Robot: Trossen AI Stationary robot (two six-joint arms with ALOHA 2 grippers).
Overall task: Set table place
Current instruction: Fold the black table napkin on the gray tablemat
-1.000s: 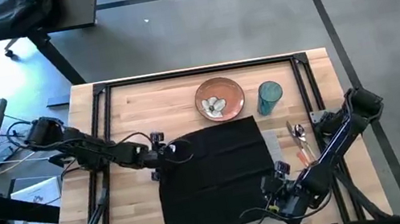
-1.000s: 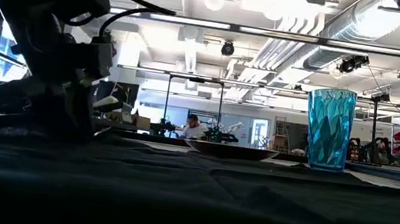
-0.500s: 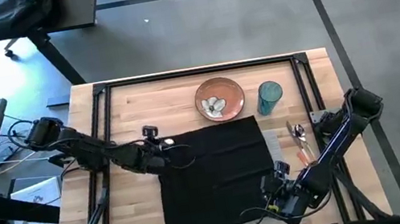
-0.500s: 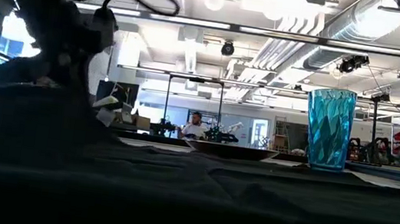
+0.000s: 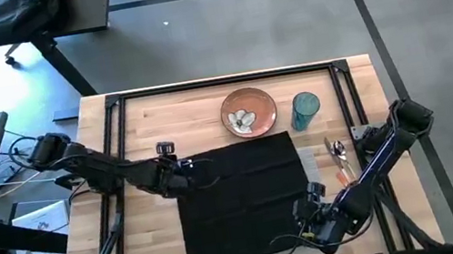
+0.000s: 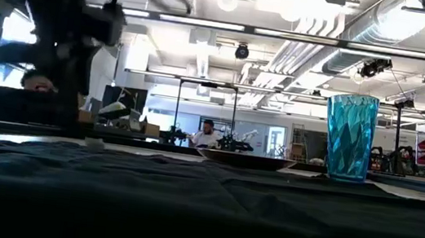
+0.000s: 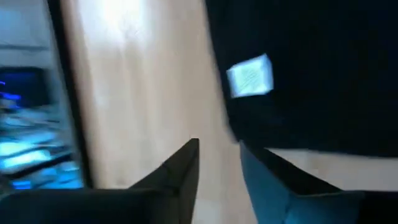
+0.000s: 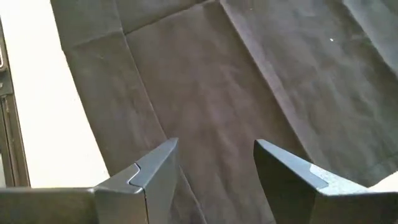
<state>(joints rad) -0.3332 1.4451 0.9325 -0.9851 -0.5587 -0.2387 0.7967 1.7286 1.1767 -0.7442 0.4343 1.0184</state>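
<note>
Black cloth, a large napkin [image 5: 241, 200], lies spread flat over the middle of the wooden table [image 5: 143, 122], nearly hiding a grey placemat whose edge [image 5: 308, 165] peeks out on its right side. Nearest the front edge, the right gripper [image 5: 313, 220] sits low over the cloth's near right corner; its wrist view shows the two fingers spread apart with creased fabric between them and nothing held. Farther back, the left gripper [image 5: 181, 173] hovers at the cloth's far left corner, its fingers [image 7: 180, 171] parted by a narrow gap over bare wood just beside the cloth's edge, gripping nothing. To the right of the placemat lie orange-handled utensils [image 5: 338, 160]. Beyond the cloth, near the table's far side, stand an orange-brown plate [image 5: 249, 111] and a blue tumbler [image 5: 304, 110], just apart from each other. The napkin looks light, soft and limp, so it will likely sag and wrinkle when lifted; a pinch at a corner or along an edge seems the best hold for folding it smaller.
</note>
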